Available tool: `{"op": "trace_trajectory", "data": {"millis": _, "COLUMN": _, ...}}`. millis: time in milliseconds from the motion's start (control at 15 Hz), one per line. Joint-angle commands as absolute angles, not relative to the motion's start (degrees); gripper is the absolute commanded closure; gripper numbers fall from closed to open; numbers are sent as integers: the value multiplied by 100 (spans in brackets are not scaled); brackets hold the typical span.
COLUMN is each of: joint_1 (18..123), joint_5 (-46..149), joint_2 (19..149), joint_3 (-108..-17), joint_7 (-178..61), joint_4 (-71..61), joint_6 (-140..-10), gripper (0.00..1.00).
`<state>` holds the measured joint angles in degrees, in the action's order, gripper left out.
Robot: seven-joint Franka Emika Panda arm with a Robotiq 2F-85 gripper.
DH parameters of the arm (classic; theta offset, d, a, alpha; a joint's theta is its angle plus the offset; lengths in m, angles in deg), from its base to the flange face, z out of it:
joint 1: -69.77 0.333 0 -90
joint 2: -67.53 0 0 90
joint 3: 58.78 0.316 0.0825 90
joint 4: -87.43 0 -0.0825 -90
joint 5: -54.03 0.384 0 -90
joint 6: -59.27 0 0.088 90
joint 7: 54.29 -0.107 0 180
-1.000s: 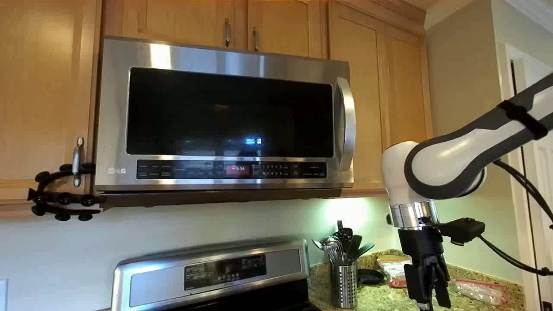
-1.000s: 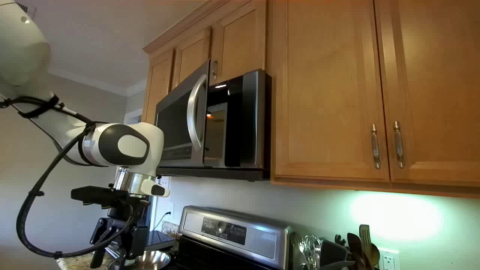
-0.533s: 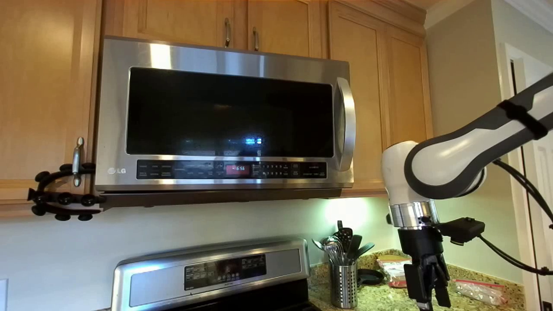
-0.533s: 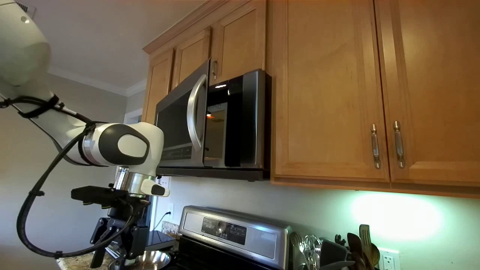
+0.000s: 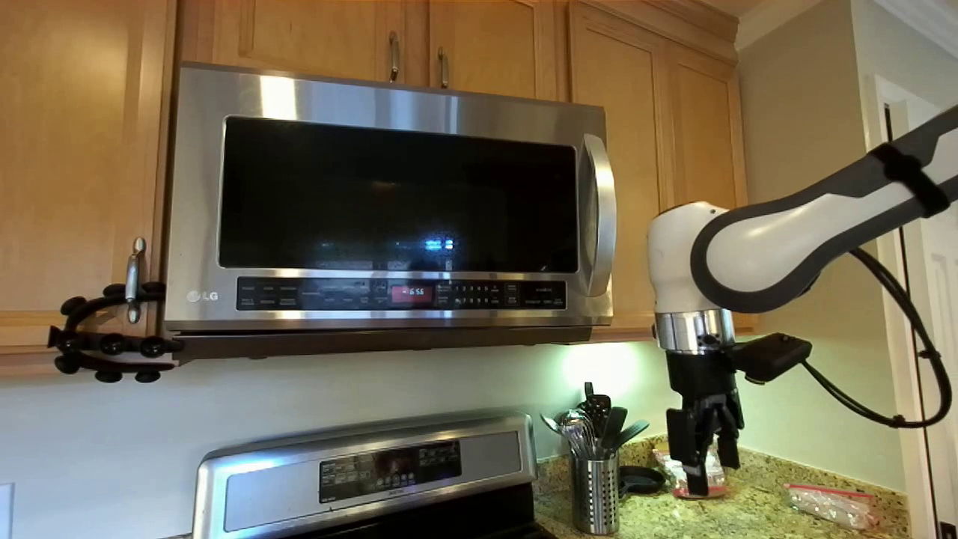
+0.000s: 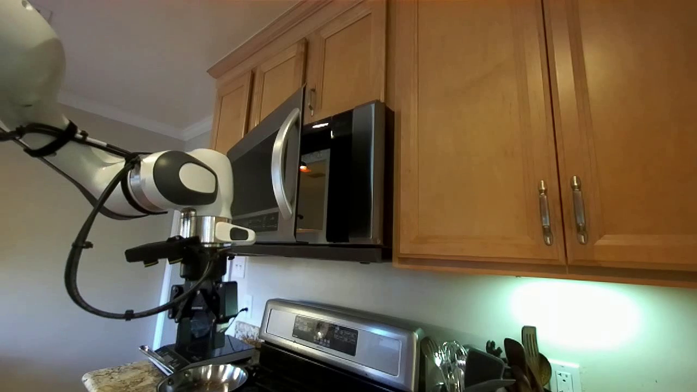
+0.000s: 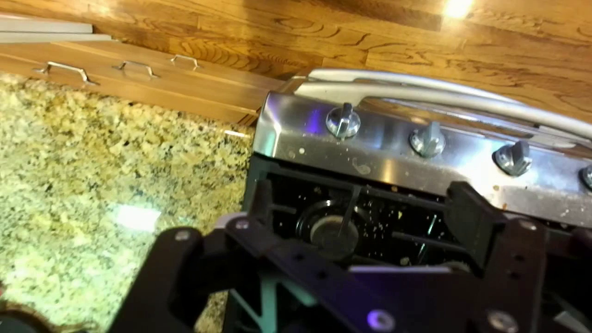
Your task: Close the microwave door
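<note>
The gripper [image 7: 360,199], spread wide and holding nothing, had just risen nearer the door [image 6: 260,174], which hung unmoved and ajar above the stove [image 6: 340,343], so I judged the closing push was yet to come.

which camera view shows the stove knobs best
The wrist view. It looks down on the stove, so three stove knobs show whole and a fourth is cut by the picture's right edge. Both exterior views show the stove's raised back panel instead, with none of those knobs in sight.
</note>
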<state>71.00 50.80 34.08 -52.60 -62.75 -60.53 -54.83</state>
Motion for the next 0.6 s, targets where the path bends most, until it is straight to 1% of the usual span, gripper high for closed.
{"op": "trace_trajectory", "data": {"millis": 0, "joint_1": 6973, "joint_5": 4662, "joint_2": 3169, "joint_3": -4922, "joint_7": -6939, "joint_4": -5584, "joint_6": -5403, "gripper": 33}}
{"op": "trace_trajectory", "data": {"millis": 200, "joint_1": 6985, "joint_5": 4345, "joint_2": 3150, "joint_3": -4509, "joint_7": -7548, "joint_4": -5006, "joint_6": -5283, "gripper": 55}}
{"op": "trace_trajectory", "data": {"millis": 533, "joint_1": 6774, "joint_5": 3548, "joint_2": 2961, "joint_3": -4344, "joint_7": -7943, "joint_4": -4650, "joint_6": -5833, "gripper": 88}}
